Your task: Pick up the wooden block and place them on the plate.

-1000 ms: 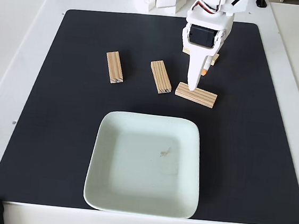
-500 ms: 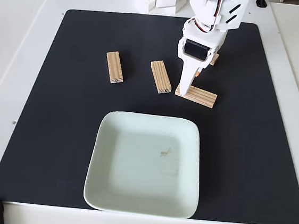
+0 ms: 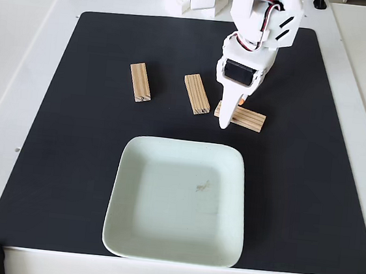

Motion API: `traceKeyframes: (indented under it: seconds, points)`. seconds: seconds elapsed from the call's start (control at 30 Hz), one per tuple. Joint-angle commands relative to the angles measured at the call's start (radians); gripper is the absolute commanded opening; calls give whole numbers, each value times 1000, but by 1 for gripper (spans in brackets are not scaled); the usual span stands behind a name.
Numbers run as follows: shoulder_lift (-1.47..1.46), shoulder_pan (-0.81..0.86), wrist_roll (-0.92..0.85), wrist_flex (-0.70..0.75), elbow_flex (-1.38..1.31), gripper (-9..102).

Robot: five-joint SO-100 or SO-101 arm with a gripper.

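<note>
The plate [image 3: 176, 202] lies empty near the front edge of the black mat [image 3: 308, 189], and everything else sits behind it. Just beyond its far rim lies the nearest wooden block [image 3: 243, 117], flat and slightly skewed. The gripper [image 3: 225, 118] has its white finger planted at that block's left end; an orange tip shows beside the finger, but whether the jaws are spread around the wood or pressed together against it cannot be told from this angle.

The likely trouble is a grasp at the very end of the block. Caught that far off centre, the block could swing or slip out on the lift, or simply be pushed across the mat towards the plate's rim. A tilted block could also clip the raised rim on the way over.

Further behind the plate and to the left in the fixed view lie a middle block [image 3: 197, 93] and a left block [image 3: 140, 81], both well apart from the gripper.

The mat covers most of a white table [image 3: 17, 93], evenly lit, with black clamps at the corners.
</note>
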Motion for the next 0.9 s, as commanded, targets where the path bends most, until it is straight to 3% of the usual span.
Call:
traceKeyframes:
  seconds: [0.0, 0.7, 0.87]
  points:
    - [3, -8, -3, -2, -41, 27]
    - [-51, -26, -3, 8, -94, 27]
    - [-51, -28, -3, 8, -89, 7]
